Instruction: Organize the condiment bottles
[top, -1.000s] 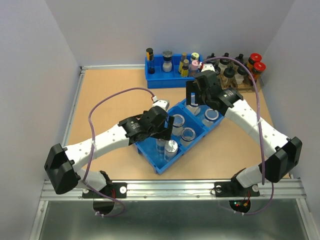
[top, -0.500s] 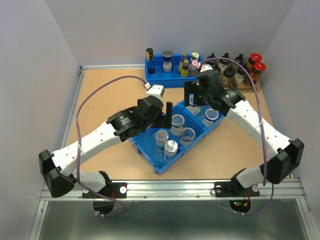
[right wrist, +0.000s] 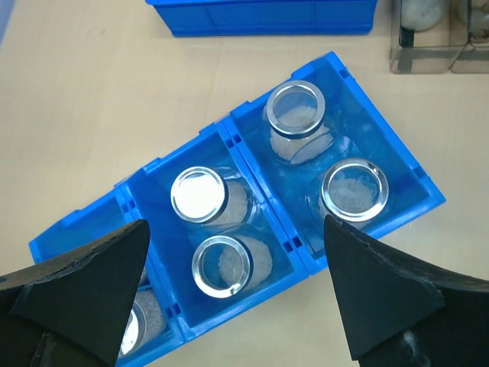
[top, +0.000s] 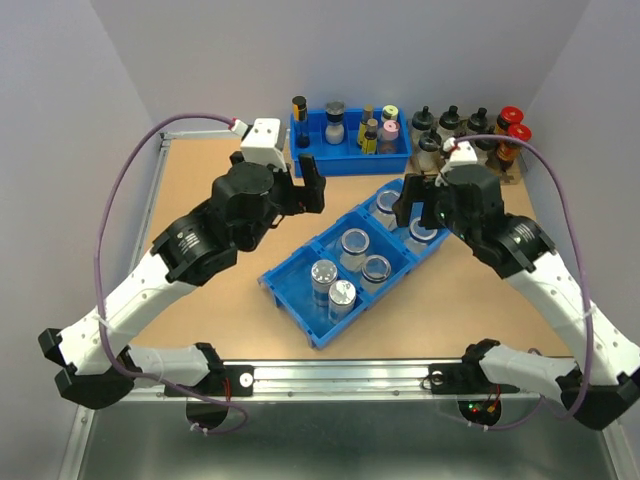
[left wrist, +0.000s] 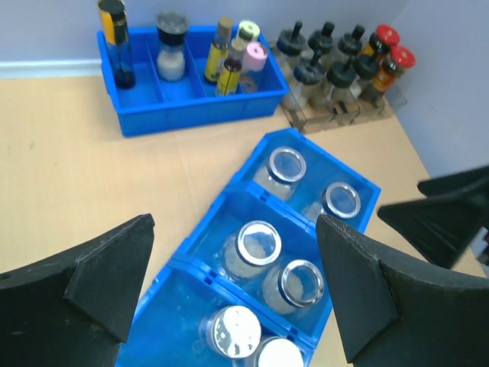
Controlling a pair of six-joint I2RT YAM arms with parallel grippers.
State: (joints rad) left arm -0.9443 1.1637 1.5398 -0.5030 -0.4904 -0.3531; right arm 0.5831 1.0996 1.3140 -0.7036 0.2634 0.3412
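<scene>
change: left arm (top: 190, 250), right arm (top: 520, 250) now lifted off blue tray (top: 290, 300) | left jaws, right jaws: wide, empty | six condiment bottles (top: 353, 243) paired inside, task likely done

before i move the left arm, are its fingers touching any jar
Apart. Top external view: left fingers hang open over bare table, clear of the jars and their tray.

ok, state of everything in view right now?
left gripper, open, holding nothing
right gripper, open, holding nothing, above the tray
blue three-compartment tray, flat on the table, skewed, two jars per compartment
metal-capped jars, both upright, near compartment
other glass jars, four, upright, middle and far compartments
back bin bottles, upright
rack bottles, upright, capped
</scene>
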